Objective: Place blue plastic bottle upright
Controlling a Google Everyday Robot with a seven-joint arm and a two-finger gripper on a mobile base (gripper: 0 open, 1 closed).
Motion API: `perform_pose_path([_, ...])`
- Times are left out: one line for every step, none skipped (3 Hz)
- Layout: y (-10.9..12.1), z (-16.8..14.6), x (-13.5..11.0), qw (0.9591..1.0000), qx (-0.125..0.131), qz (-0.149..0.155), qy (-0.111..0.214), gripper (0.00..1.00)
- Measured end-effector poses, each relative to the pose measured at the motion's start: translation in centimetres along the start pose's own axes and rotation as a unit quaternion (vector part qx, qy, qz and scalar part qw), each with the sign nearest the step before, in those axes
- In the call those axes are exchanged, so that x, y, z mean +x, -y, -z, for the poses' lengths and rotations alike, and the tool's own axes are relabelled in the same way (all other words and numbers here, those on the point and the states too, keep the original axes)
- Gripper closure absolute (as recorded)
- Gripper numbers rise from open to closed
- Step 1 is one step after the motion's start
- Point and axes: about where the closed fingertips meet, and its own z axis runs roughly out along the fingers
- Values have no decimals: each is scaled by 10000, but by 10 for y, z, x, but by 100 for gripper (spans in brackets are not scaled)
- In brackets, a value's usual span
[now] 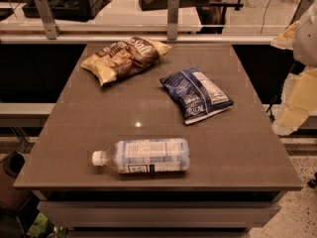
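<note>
Progress is nil: your blue plastic bottle lies on its side near the front edge of the table, white cap pointing left; grasping it, tipping it onto its base and releasing are all left to do; beyond it sit a dark blue snack bag and, farther back, a brown chip bag; the jaws hang with the pale arm at the right edge of view, off the table, well apart from the bottle; how wide they stand you cannot tell.

One blue plastic bottle, two snack bags, one table, seemingly one gripper at right edge.
</note>
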Motion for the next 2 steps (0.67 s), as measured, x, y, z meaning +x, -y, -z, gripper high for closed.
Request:
perform_pose_path([0, 0, 0, 10000, 1, 0, 0, 0])
perform_pose_path([0, -6, -11, 10000, 0, -50, -52, 0])
